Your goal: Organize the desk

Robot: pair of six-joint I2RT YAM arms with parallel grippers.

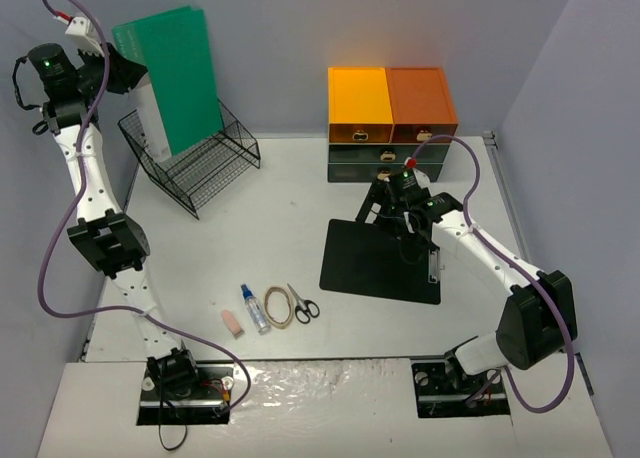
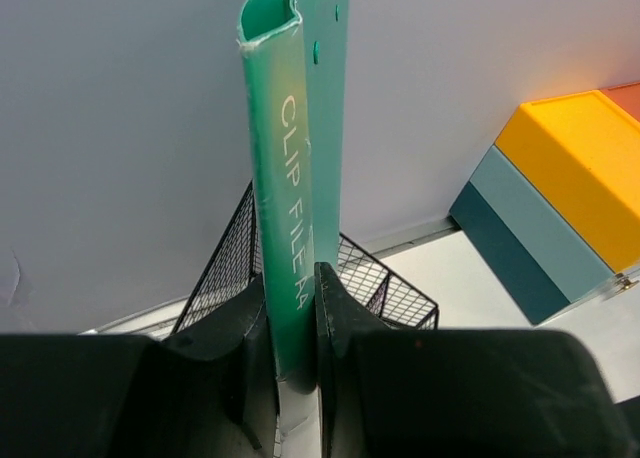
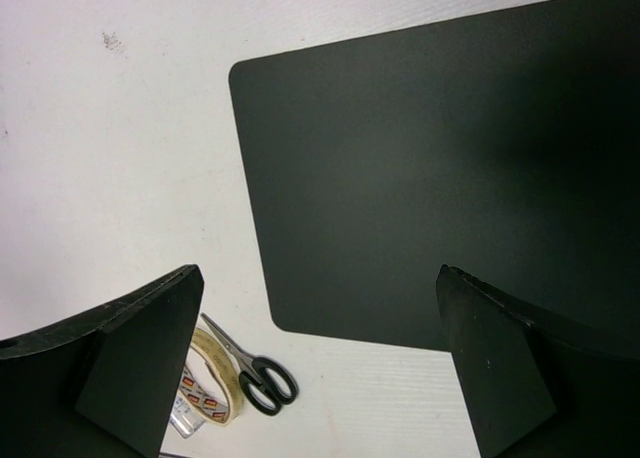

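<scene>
"CLIP FILE" on green folder spine

I see the wire basket at the far-left corner of the desk, with the clip file held over it in my left gripper. The drawer unit sits at the far edge, right of centre, and the clipboard lies before it. Towards the near edge, left of centre, lie the eraser, small bottle, tape roll and scissors, left to right.
</scene>
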